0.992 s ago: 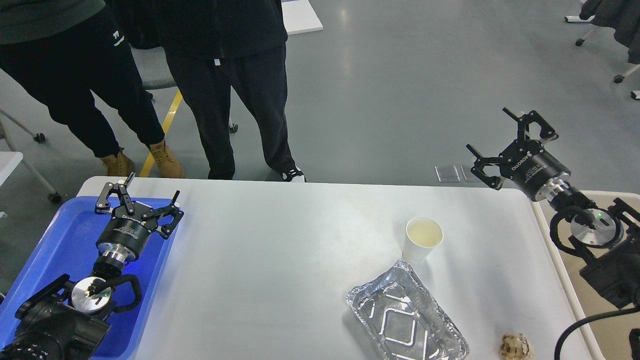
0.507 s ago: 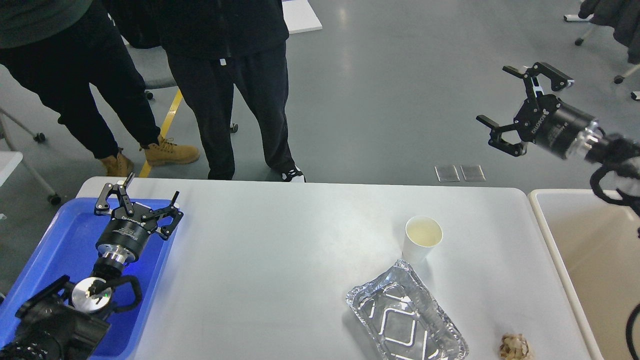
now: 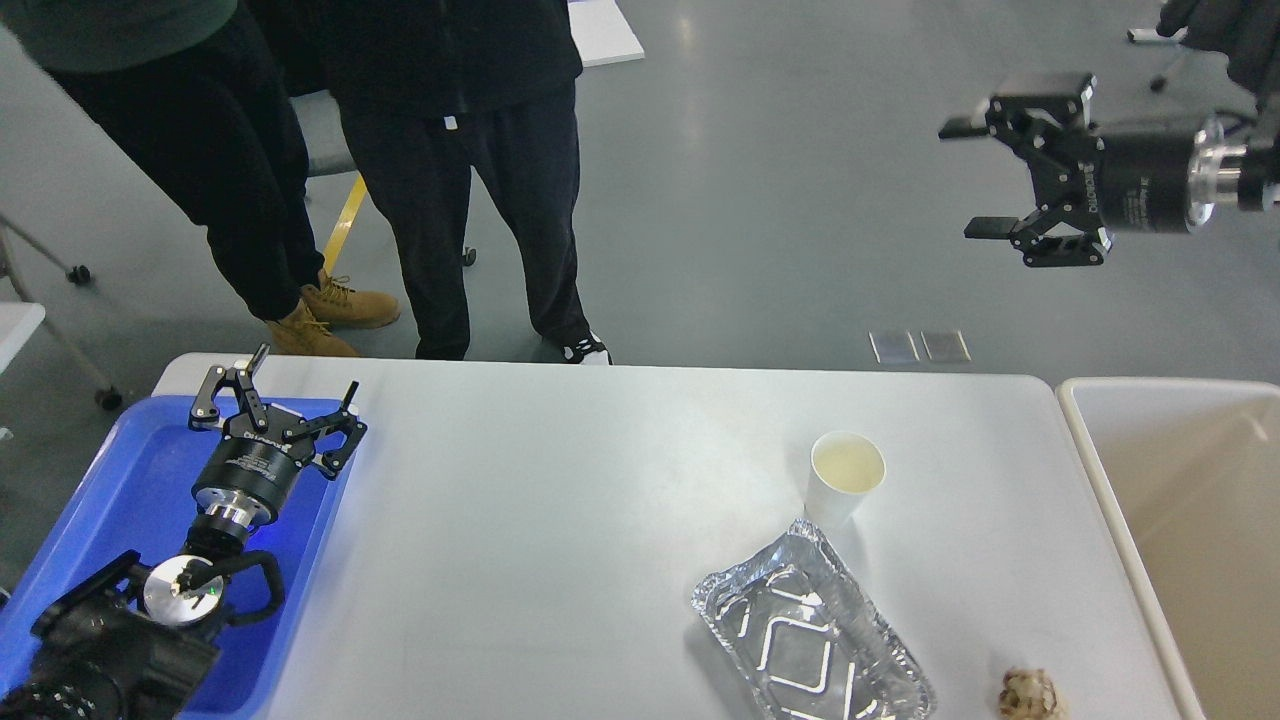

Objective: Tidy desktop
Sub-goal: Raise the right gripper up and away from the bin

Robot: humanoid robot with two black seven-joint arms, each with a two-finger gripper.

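The white desktop [image 3: 560, 520] fills the middle of the head view. On its right part stand a white paper cup [image 3: 845, 478], an empty foil tray [image 3: 812, 638] in front of it, and a crumpled brown scrap [image 3: 1028, 692] near the front right corner. My left gripper [image 3: 288, 395] is open and empty, over the far end of the blue tray at the left. My right gripper [image 3: 962, 178] is open and empty, raised high above the floor beyond the table's far right corner, pointing left.
A blue plastic tray [image 3: 110, 500] lies at the left edge under my left arm. A beige bin [image 3: 1180, 480] stands right of the table. Two people in dark clothes [image 3: 450, 150] stand at the far edge, left of middle.
My right arm has swung up and back, from over the bin's corner to high above the floor, turning to point left. The left arm has not moved. A person's feet shifted.
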